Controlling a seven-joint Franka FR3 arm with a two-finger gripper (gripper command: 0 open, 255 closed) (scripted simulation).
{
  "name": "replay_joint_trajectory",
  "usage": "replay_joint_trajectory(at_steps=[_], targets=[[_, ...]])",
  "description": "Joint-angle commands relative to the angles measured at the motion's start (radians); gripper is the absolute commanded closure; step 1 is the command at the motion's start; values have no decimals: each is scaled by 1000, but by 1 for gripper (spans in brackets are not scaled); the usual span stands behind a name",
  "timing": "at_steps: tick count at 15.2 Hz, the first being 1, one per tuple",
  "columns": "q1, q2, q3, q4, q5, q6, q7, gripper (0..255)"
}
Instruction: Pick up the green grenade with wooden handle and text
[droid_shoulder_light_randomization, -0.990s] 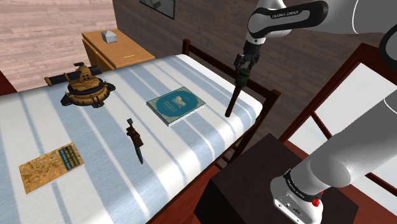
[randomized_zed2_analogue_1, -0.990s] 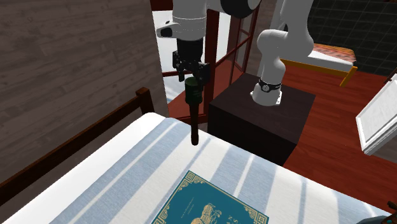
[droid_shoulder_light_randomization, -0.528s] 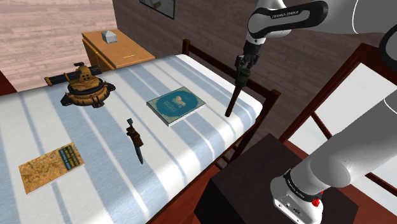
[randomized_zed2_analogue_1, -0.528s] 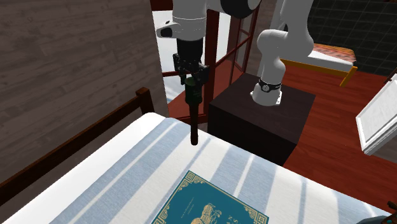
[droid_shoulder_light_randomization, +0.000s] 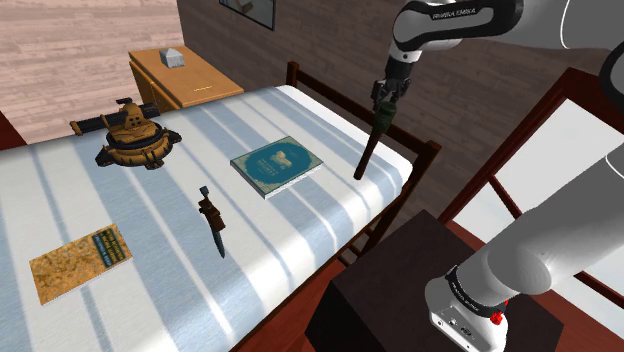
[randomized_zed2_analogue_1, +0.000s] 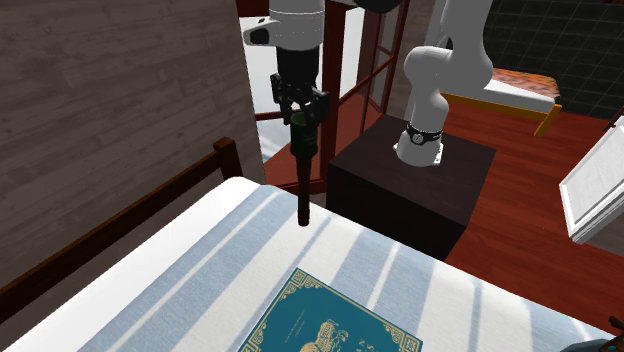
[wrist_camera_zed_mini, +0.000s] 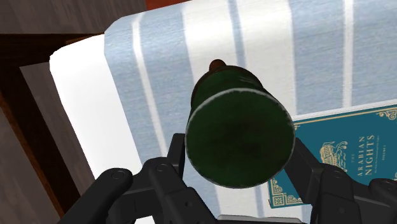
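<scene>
Lift step, by our reading. The gripper (droid_shoulder_light_randomization: 384, 95) hangs above the near corner of the striped bed (droid_shoulder_light_randomization: 150, 220), pointing straight down. The jaws are clenched on the dark green head of the grenade (droid_shoulder_light_randomization: 372, 140), 1 finger on each side; in the wrist view the round head sits squarely between them (wrist_camera_zed_mini: 238, 137). No text is legible on it.

- The grenade hangs upright directly beneath the jaws (randomized_zed2_analogue_1: 303, 170), its dark brown handle pointing down.
- The handle tip looks to us clear of the sheet, though only by a little.
- A teal book (droid_shoulder_light_randomization: 277, 164) lies flat on the bed, below the jaws and off to 1 side, not touching the handle.

Next, we judge: a straight rise with the grip kept firm. The long handle below the jaws could swing or slip, so a slow, vertical move suits.
</scene>
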Motion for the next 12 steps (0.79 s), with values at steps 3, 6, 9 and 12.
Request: replay_joint_trajectory(at_steps=[3,6,9,12], targets=[[1,-10,1,42,-1,-51,1,255],[1,-15,2,77,-2,-90,1,255],[2,-17,2,114,-2,-130,0,255],[2,-18,2,129,-2,-146,0,255]])
